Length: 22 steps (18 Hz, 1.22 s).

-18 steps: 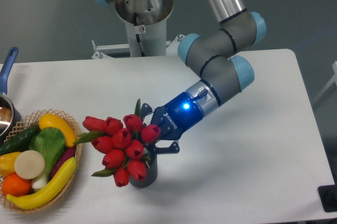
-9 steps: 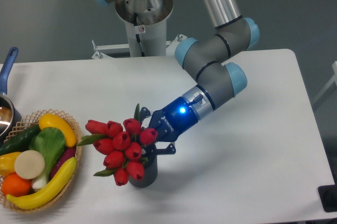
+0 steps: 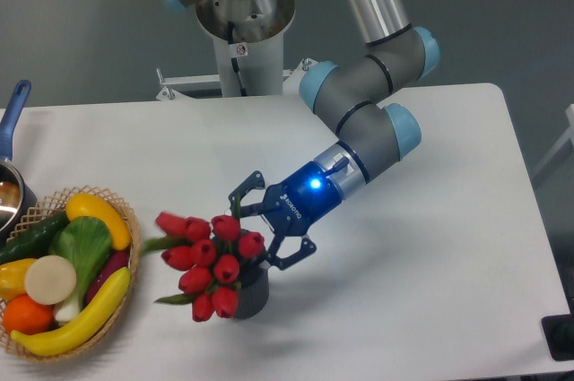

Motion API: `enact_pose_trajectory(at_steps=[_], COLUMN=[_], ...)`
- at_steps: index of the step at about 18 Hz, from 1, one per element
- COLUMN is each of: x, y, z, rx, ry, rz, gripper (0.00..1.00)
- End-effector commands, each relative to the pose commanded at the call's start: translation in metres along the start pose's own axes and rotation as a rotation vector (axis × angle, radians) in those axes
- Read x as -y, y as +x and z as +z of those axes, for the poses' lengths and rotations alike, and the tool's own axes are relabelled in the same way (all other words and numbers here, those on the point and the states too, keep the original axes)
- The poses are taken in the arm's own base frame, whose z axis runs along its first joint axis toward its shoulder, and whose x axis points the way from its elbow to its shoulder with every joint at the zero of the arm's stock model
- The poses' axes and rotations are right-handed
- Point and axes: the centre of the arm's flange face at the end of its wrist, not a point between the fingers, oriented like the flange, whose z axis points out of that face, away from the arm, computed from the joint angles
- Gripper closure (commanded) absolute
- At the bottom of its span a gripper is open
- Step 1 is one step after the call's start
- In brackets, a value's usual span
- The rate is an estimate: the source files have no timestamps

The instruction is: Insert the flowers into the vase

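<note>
Gripper (image 3: 266, 230): fingers spread wide, holding nothing; positioned just right of the flower heads, above the vase mouth.
Flowers (image 3: 204, 260): red tulip bunch, stems down in the vase; heads lean left and spill past the rim toward the basket. Slightly blurred, so settling cannot be ruled out.
Vase (image 3: 251, 296): dark grey, upright on the table (image 3: 430, 291), mostly hidden behind the blooms; only its right side shows.
Basket (image 3: 126, 296): fruit and vegetables, well left of the vase, not involved.
Done: judged as inserted; stems sit inside the vase and the jaws are clear of the bunch.
Left: withdraw the arm without brushing the blooms; confirm the vase stays upright under the leaning bunch.
Risk: top-heavy lean to the left may tip the vase.
</note>
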Motion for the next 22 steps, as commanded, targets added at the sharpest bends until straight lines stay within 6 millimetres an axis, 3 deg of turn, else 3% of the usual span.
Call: enact_pose_trajectory(at_steps=[4,6,10,11,16,19,22], x=[0.018,0.03,0.052,0.055,0.065,0.066,0.064], y=[0.007,0.024,0.04,0.038,0.027,0.015,0.007], z=[-0.013,-0.02,-0.07,-0.088,-0.133,-0.171,-0.204], rx=[0.023,0.034,0.128,0.167,0.313,0.421,0.533], ry=[0.003,-0.002,-0.001,-0.02,-0.226,-0.361,-0.571], rz=[0.02,0.026,0.057,0.063,0.096,0.095,0.087], gripper=[0.0,0.0,0.0,0.0,0.0,0.0,0.0])
